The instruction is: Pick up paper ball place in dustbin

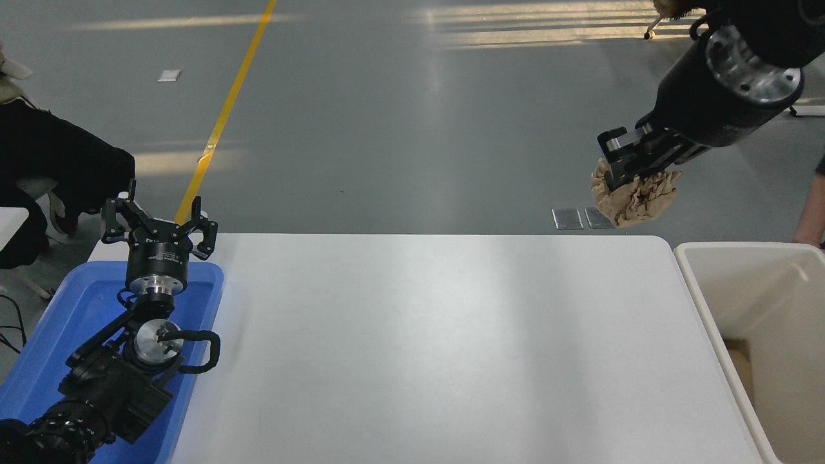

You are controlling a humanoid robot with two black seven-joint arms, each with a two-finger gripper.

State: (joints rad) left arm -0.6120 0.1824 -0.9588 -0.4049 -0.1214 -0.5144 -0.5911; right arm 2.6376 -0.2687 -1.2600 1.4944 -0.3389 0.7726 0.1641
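Midway through the carry: our right gripper (635, 169) is clamped on the paper ball (635, 198), held high above the table's (412, 348) far right corner. Next we judge it must swing right, over the dustbin (747, 248), then let go. Left gripper (158, 225) parked, splayed, above the blue tray (64, 322).

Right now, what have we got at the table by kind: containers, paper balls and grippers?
Containers: 2, the dustbin at the right and the blue tray at the left.
Paper balls: 1, the paper ball, held in the air by the right gripper.
Grippers: 2, the right gripper and the left gripper, parked over the tray.
Total: 5.
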